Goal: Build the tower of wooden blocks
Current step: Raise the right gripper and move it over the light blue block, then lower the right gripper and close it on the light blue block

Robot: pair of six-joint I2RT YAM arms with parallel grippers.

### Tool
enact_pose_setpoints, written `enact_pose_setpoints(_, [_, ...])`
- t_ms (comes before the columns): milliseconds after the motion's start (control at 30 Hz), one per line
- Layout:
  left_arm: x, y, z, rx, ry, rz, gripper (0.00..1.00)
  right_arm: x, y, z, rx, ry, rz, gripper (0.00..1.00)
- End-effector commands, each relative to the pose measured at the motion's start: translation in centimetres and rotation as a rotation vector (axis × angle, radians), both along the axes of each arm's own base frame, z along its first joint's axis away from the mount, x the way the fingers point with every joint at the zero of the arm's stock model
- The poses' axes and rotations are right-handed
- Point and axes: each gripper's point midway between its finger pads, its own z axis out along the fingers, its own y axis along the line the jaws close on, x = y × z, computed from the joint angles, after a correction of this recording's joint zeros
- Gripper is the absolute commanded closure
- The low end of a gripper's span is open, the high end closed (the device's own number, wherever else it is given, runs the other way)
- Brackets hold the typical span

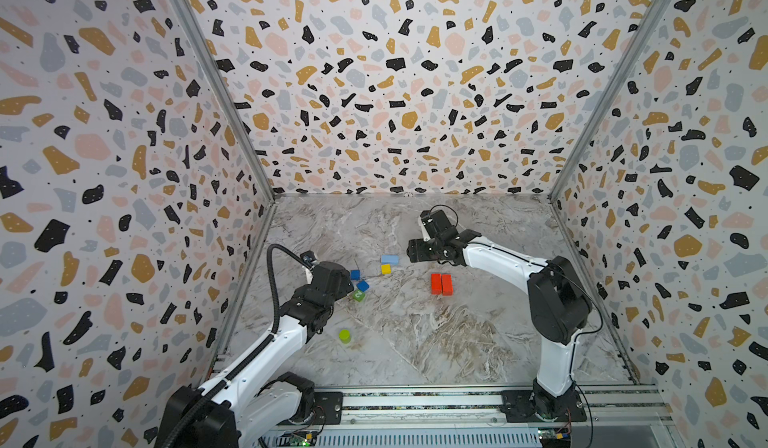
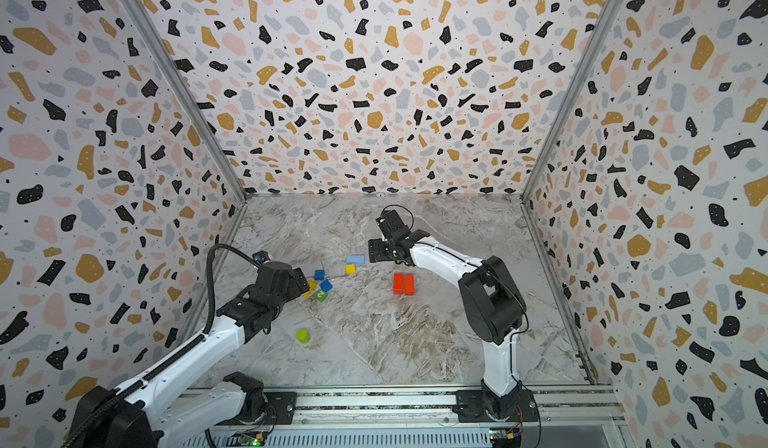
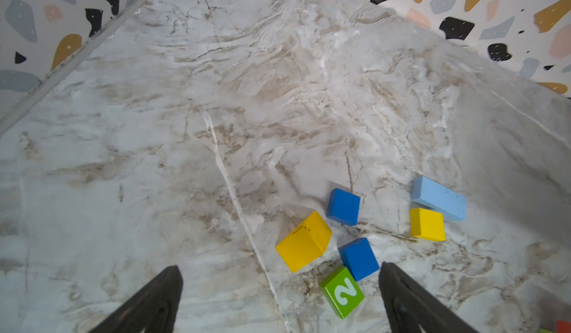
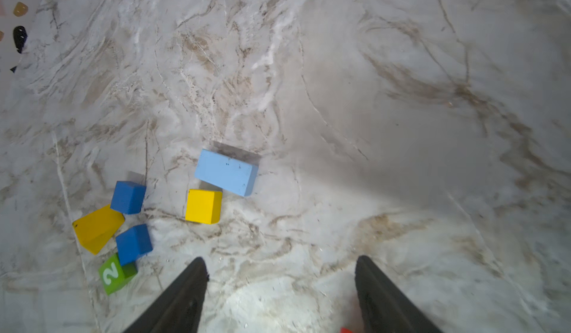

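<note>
The left pincer (image 3: 279,266) hung low over the tabletop (image 1: 415,342) with its two black fingers (image 3: 154,300) spread wide and nothing gripped between them. Just ahead of its tips, in the left wrist view, lay a cluster of the wood blocks. A green cube (image 3: 342,292) marked with a white 2 was nearest, and a blue cube (image 3: 358,259) touched its far corner. A larger yellow block (image 3: 304,241) lay tilted just beside those two, and a second blue cube (image 3: 343,206) sat a little beyond. Farther along, a small yellow cube (image 3: 427,224) lay close against the long side of a light blue bar (image 3: 438,198) that lay flat. The right pincer (image 4: 280,258) hovered above the tabletop too, jaws parted and empty. In both top views it sat just to the right of the light blue bar, and its wrist camera looked down on the same cluster off to one side. Nearer the robot's base from that arm, two red bars (image 1: 441,284) lay side by side, touching along their length, well apart from the blue and yellow group. A lime cylinder (image 1: 344,335) stood upright on its own close to the left arm's forearm, on the near side of the cluster. Every block I could see rested on the marbled surface itself, though I could not tell whether the blue cube leaned on the green one. Terrazzo-patterned walls (image 1: 374,92) closed in the tabletop on three sides.
</note>
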Motion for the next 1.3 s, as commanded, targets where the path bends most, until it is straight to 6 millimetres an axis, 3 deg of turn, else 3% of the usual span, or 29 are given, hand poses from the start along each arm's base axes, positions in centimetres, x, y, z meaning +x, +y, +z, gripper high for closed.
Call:
enact_pose_setpoints(0, [-0.1,1.1,-0.1,0.005,-0.032,0.067,0.0,0.8,1.2,0.6,-0.028,-0.007,-0.049,0.22])
enact_pose_setpoints(300, [-1.8,3.5,0.0,-0.026,-0.125,0.209,0.0,2.7,5.2,-1.1,-0.109,-0.014,-0.079,0.21])
enact_pose_setpoints(667, [-2.4,4.1,-1.4,-0.018,-0.114,0.232,0.0,3.4,8.2,-3.2,-0.132,0.002,-0.112,0.19])
enact_pose_setpoints(1000, [-2.3,3.8,-1.7,-0.024,-0.106,0.211,0.0,3.3,8.1,-5.2,-0.175,0.026,-0.128,0.18])
enact_pose_setpoints(1267, [-2.3,3.6,-1.8,-0.028,-0.102,0.203,0.0,2.6,8.2,-5.4,-0.202,0.023,-0.118,0.23])
